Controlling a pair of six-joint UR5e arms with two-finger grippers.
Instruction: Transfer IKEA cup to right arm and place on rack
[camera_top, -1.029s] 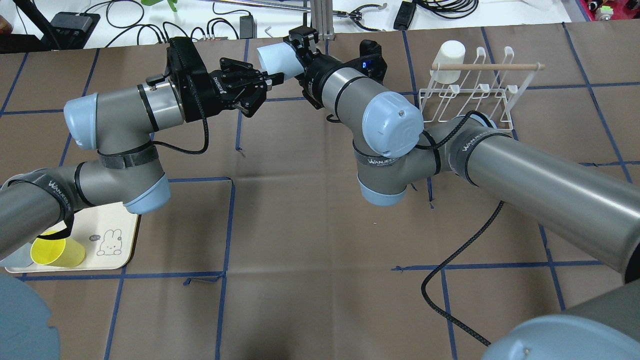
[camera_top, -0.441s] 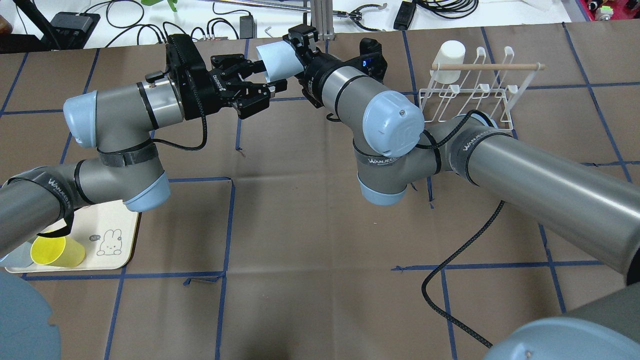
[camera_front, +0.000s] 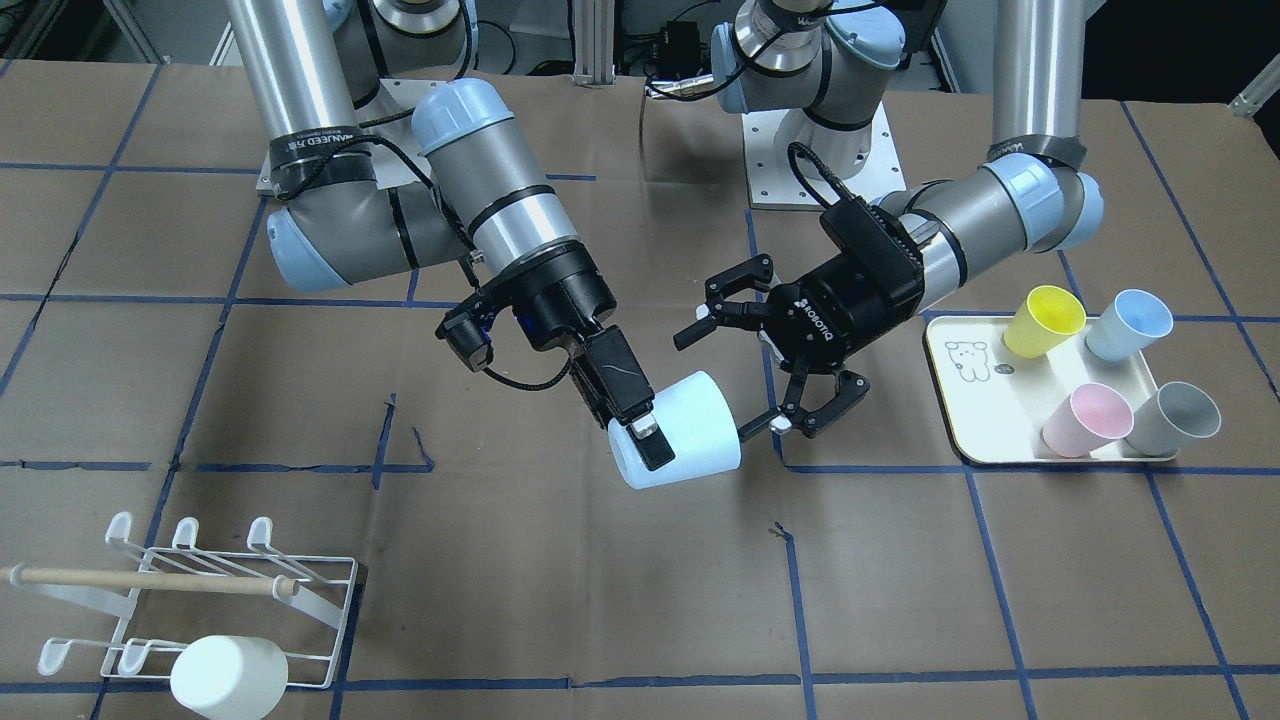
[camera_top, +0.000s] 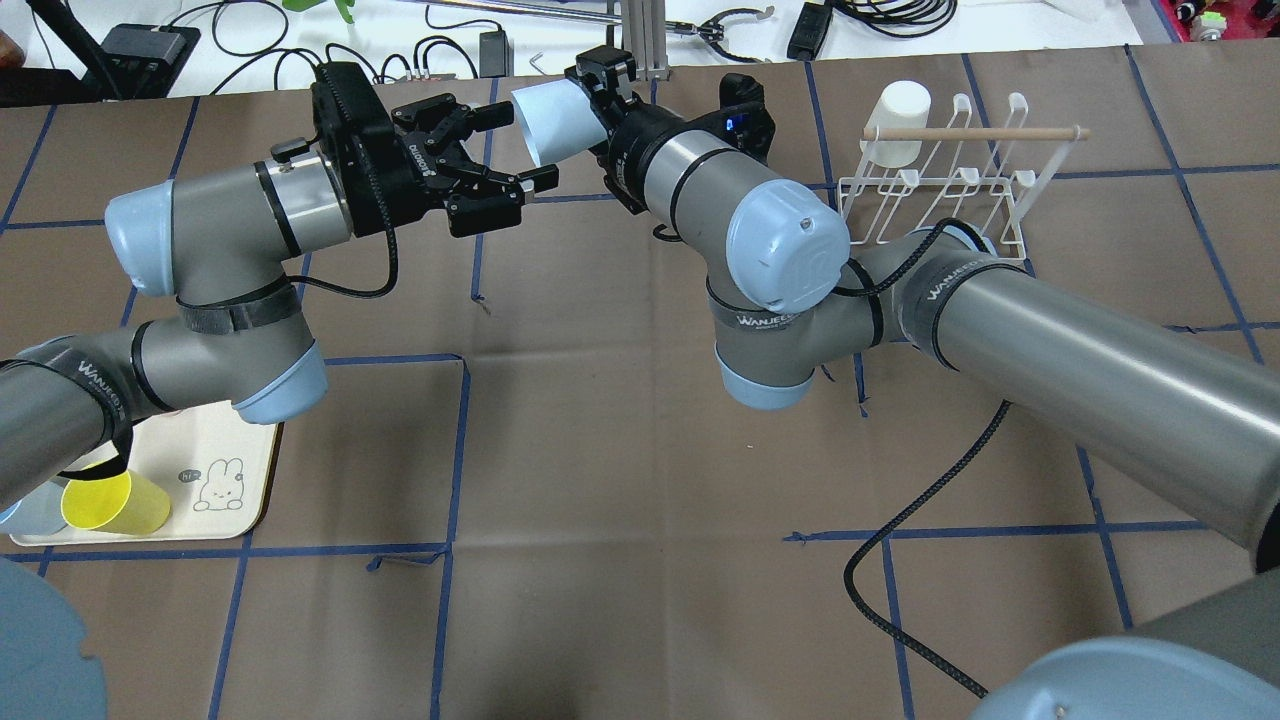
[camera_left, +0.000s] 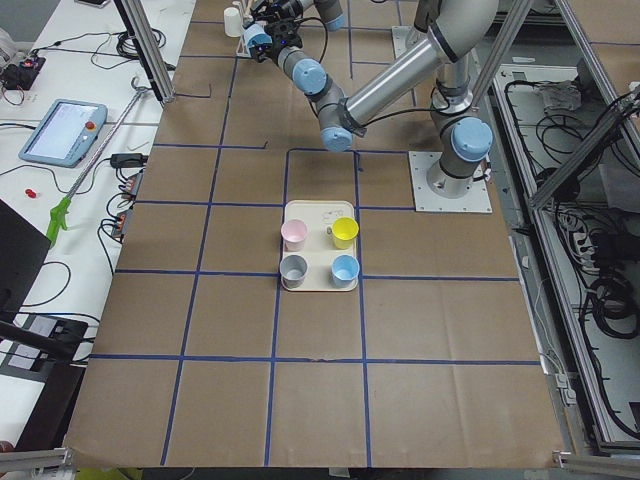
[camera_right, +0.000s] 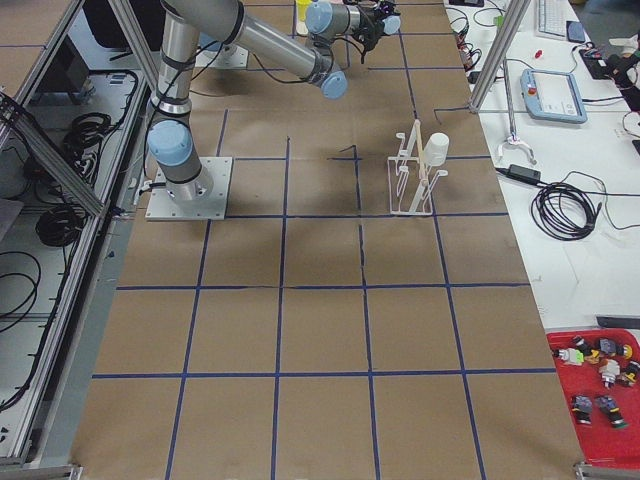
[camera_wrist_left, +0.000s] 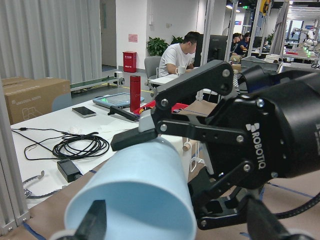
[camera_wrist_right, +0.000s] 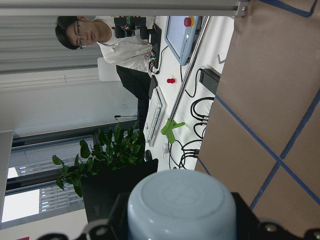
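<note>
My right gripper (camera_front: 652, 445) is shut on a pale blue cup (camera_front: 690, 435), held on its side above the table's middle. The cup's mouth points at my left gripper (camera_front: 725, 380). That gripper is open and empty, a short gap from the rim. In the overhead view the cup (camera_top: 555, 122) lies just right of the left gripper (camera_top: 522, 145). The left wrist view shows the cup's mouth (camera_wrist_left: 135, 200), the right wrist view its base (camera_wrist_right: 181, 205). The white wire rack (camera_front: 318, 598) with a wooden dowel stands at the right arm's side, also seen from overhead (camera_top: 935, 185).
A white cup (camera_front: 228, 677) hangs on the rack. A cream tray (camera_front: 960, 400) by the left arm holds yellow (camera_front: 1045, 320), blue (camera_front: 1130, 325), pink (camera_front: 1088, 418) and grey (camera_front: 1172, 418) cups. A black cable (camera_top: 900, 530) trails over the table near the right arm.
My left gripper has drawn back to the left, away from the cup, and its jaws stand wider. The right gripper and the cup have stayed in place.
</note>
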